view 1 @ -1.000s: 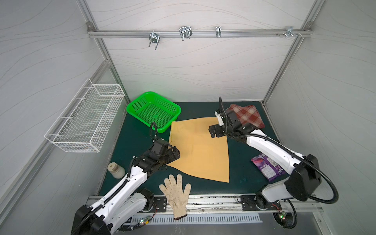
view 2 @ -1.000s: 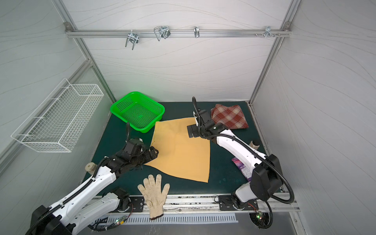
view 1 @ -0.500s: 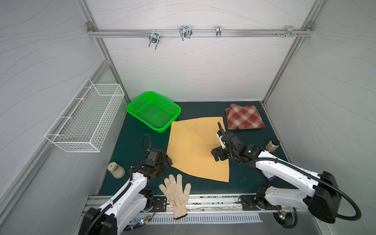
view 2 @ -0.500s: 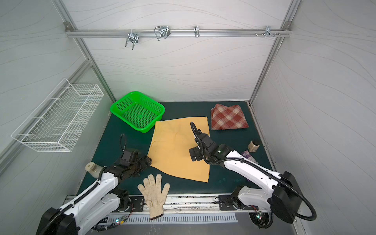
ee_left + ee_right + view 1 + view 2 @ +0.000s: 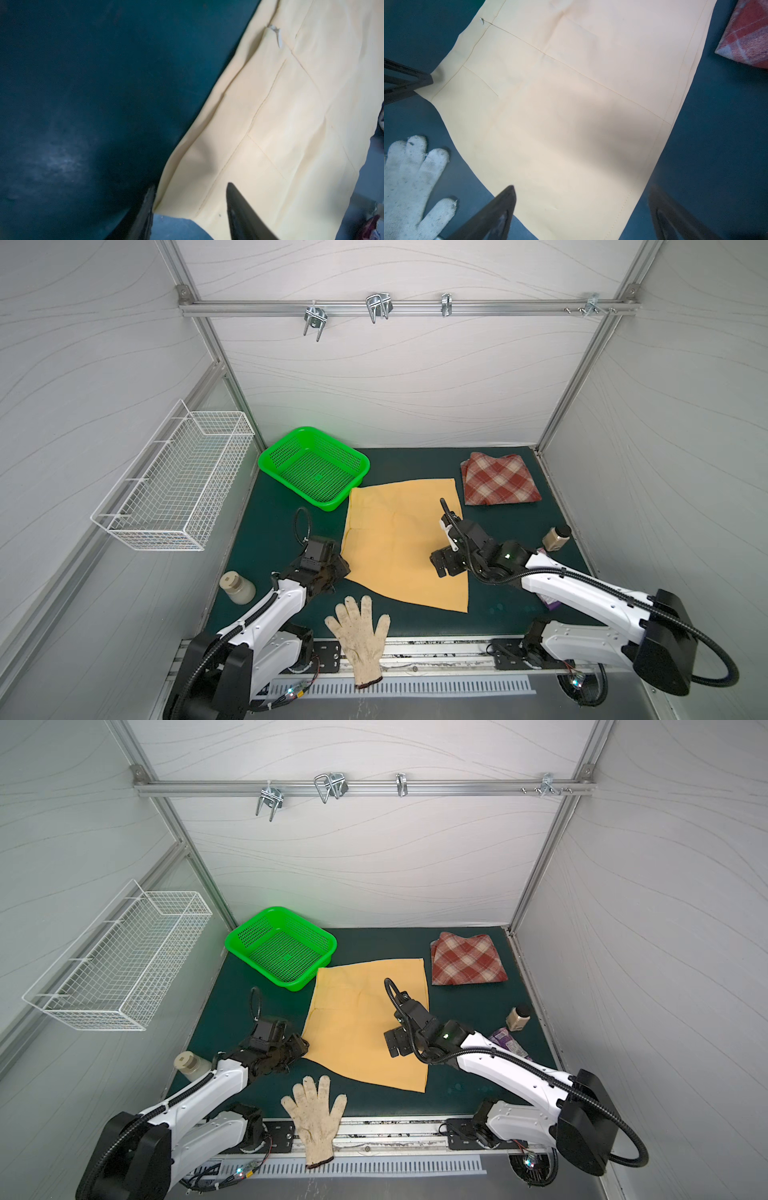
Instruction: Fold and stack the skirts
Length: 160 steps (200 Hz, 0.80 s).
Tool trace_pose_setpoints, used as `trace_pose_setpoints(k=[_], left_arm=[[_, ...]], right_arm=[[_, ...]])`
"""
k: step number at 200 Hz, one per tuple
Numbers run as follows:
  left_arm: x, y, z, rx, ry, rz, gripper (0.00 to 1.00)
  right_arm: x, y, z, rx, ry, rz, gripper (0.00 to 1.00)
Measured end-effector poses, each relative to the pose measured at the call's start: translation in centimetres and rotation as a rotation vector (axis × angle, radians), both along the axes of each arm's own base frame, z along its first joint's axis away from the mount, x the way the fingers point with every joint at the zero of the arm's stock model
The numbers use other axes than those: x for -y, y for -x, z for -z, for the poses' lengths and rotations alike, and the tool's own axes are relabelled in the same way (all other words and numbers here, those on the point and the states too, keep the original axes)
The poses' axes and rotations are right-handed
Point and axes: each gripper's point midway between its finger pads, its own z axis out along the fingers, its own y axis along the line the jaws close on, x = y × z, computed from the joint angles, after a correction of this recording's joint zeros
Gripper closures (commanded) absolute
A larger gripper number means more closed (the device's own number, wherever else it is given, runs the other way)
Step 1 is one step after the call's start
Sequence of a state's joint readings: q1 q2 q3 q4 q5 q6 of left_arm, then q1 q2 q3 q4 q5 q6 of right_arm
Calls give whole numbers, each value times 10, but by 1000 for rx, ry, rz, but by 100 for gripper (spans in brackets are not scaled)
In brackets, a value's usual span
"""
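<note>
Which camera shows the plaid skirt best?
The top views: both show the whole folded plaid skirt, unobstructed, at the mat's back right. The right wrist view catches just one corner; the left wrist view doesn't clearly show it.

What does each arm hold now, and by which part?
Nothing is held. The left fingers stand apart around a corner of the plain mustard-yellow cloth skirt; the right fingers hang open above it.

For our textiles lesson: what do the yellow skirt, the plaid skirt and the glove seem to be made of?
Yellow skirt: smooth, matte woven cloth, perhaps cotton; fine stitched seams.
Plaid skirt: fuzzy, woolly-looking weave; soft, blurred checks.
Glove: knitted off-white yarn, likely cotton; nubbly texture, dirt specks.
</note>
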<state>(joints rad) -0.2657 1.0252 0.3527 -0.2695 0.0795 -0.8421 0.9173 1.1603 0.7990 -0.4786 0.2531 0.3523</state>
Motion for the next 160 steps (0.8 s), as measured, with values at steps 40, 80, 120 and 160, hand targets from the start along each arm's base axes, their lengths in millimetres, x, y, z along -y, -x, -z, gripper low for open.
trace_pose_setpoints(k=[40,80,120,160], left_arm=[[-3,-2,6,-12,3,-13,76],[-7,-4,9,-23,10,-22,91],[-14,-4,2,-54,13,-31,94],[-28,-36,-39,-1,37,-57,97]], right_arm=[[-1,2,2,-6,0,0,1],[-1,8,6,-15,5,-10,1],[-8,24,14,-3,40,-66,1],[-26,53,22,34,105,-177,1]])
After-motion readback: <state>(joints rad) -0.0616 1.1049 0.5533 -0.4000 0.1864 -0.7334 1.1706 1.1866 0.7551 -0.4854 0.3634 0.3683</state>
